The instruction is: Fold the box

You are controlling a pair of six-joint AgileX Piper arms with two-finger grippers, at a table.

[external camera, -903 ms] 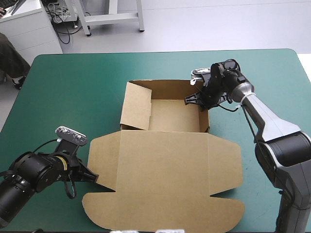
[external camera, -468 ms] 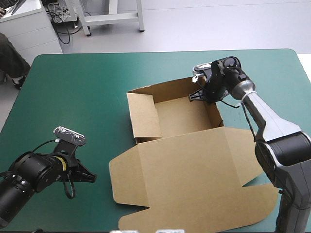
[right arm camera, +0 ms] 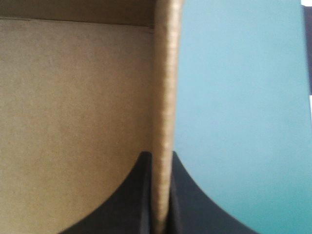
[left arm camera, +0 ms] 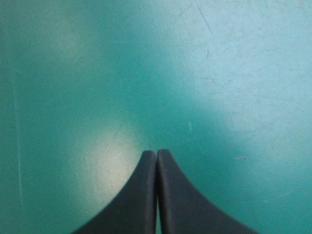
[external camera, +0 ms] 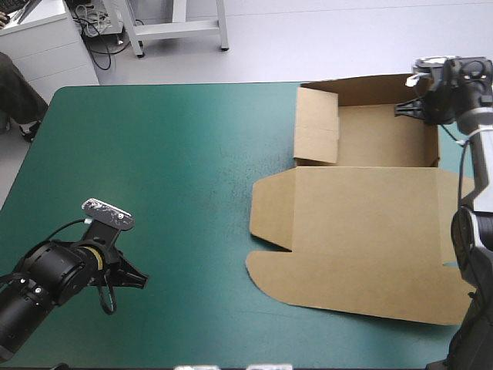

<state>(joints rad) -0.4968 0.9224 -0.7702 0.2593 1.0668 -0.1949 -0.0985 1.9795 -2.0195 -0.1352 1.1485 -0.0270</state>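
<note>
In the high view, the right arm (external camera: 477, 254) hid the far right corner of the box (external camera: 362, 208), and the edge of the desk (external camera: 154, 154) to the right of the box could not be seen. The tips of the right end effector (external camera: 407, 109), at the box's far right corner, were clamped on the right wall. From the right wrist, the clamped right wall (right arm camera: 163, 97) looked blurred, and the rest of the box ran out of frame.
</note>
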